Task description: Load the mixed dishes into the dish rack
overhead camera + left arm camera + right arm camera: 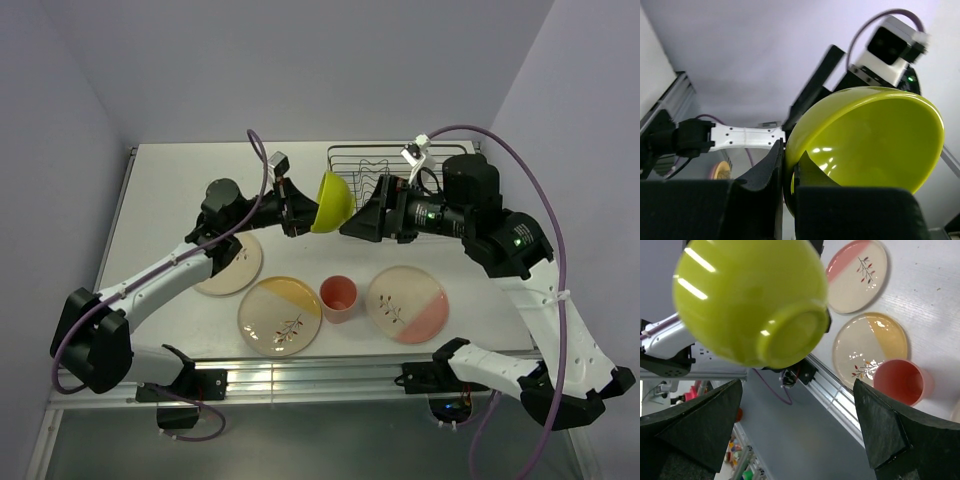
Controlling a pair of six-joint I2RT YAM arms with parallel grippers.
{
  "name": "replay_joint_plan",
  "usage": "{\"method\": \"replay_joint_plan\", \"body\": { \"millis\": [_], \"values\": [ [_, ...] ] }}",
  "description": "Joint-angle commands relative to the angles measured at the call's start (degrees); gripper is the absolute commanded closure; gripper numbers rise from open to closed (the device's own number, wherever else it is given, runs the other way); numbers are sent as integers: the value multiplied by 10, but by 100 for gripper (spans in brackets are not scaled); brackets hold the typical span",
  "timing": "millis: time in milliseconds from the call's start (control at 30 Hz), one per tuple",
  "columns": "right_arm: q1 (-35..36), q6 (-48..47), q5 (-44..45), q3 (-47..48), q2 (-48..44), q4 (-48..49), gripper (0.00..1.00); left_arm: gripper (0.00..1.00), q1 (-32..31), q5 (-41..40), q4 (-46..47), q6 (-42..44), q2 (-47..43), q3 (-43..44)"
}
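- Sideways was how the small glossy lime-green bowl (333,202) hung, raised above the white table (170,180). Its mouth was turned toward my left arm and its round foot ring faced my right claw (352,225), so its axis ran roughly level.
- My left claw (787,160) was pinched nearly closed on the bowl's rim, one black finger inside and the other outside.
- My right claw stood wide open just beside the bowl's base, gripping nothing; I could not tell whether it touched.
- The bowl was plain and smooth, with bright highlights.
- The rectangular silver wire dish rack (370,165) sat at the back of the table behind the bowl. Inside it I made out just its wavy upright dividers.
- The pink cup (339,298) stood upright between the round yellow-and-cream plate (280,315) and the round pink-and-cream plate (406,304).
- The third round cream plate (235,272) lay partly under my left arm.
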Motion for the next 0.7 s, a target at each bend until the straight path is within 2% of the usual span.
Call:
{"method": "replay_joint_plan", "body": {
  "millis": [0,233,333,367,500,667],
  "values": [
    [-6,20,-15,-7,-4,69,0,100,-12,13,135,-64,-4,10],
    [-6,50,3,10,-3,96,2,100,-30,-12,30,8,-11,31],
    [-5,51,17,30,-4,85,3,100,-29,-36,-71,70,-19,53],
    [-6,50,18,34,1,77,3,100,-29,-44,-146,92,-20,66],
    [-6,57,15,28,-5,79,7,100,-38,-91,-306,202,-13,149],
    [-6,71,6,18,-9,97,10,100,-40,-103,-321,213,-13,156]
  ]
}}
